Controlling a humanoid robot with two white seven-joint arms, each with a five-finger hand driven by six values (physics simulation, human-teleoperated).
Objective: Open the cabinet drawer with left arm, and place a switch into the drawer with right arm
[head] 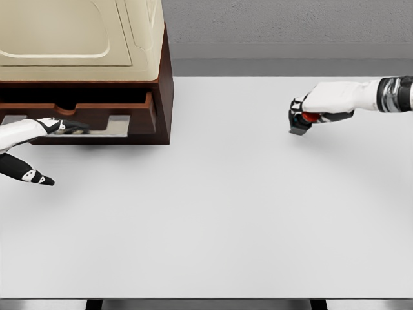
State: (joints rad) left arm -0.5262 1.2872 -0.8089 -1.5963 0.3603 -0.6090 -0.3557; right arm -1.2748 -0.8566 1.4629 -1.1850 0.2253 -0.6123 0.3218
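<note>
A brown cabinet (164,97) with a cream top stands at the table's back left. Its drawer (145,111) shows a dark gap above its front, and a metallic handle (106,126) runs across the front. My left hand (48,145) comes in from the left edge. Its fingers (64,124) stretch onto the handle's middle, while the thumb is spread well below. At the right, my right hand (310,116) is shut on the switch (301,123), a dark base with a red button. The fingers hide most of it.
The white table (213,213) stretches from the cabinet to the right edge, with a grey wall behind it. The table's front edge runs along the bottom of the view.
</note>
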